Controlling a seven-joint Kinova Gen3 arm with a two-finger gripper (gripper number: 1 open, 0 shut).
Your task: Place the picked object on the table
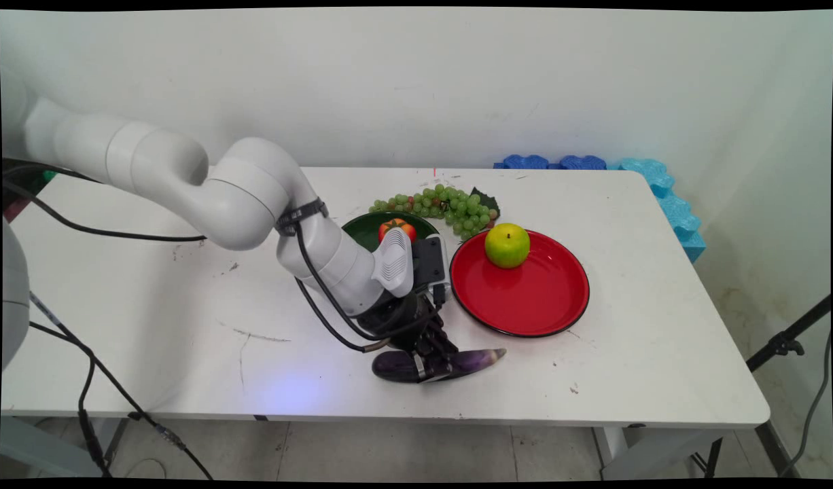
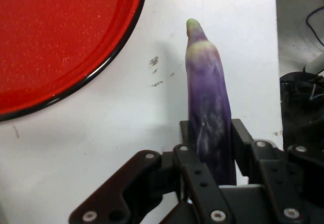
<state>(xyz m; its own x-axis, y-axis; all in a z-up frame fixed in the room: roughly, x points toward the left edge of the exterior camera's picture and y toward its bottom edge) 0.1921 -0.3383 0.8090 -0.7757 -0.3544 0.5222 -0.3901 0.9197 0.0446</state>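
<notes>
Arm reaches in from the tabletop's left edge and bends down toward the near edge, about mid-length. The gripper (image 1: 431, 360) is low at the eggplant (image 1: 467, 361), fingers pinched on its middle. In the hand view the fingers (image 2: 242, 140) press either side of the purple body, so the hold is across the width, the pale green tip pointing away from the palm. The eggplant lies lengthways along the near edge, well inside it. Whether it rests on the table (image 1: 151, 326) or is just lifted, I cannot tell.

Behind the wrist, toward the middle of the tabletop: a dark green plate (image 1: 362, 229), partly hidden by the arm, carrying a tomato (image 1: 397, 229). Just beyond it, toward the far edge, a bunch of green grapes (image 1: 450, 204) lies on the bare tabletop with a dark leaf at its right end.

Right of the gripper: a red plate (image 1: 539, 299) with a black rim, a green apple (image 1: 507, 245) sitting near its far rim. The plate's near rim is close to the eggplant's tip but apart from it.

Blue foam pieces (image 1: 661, 190) lie past the far right corner.

Count: eggplant one, tomato one, apple one, grape bunch one, plates two.
</notes>
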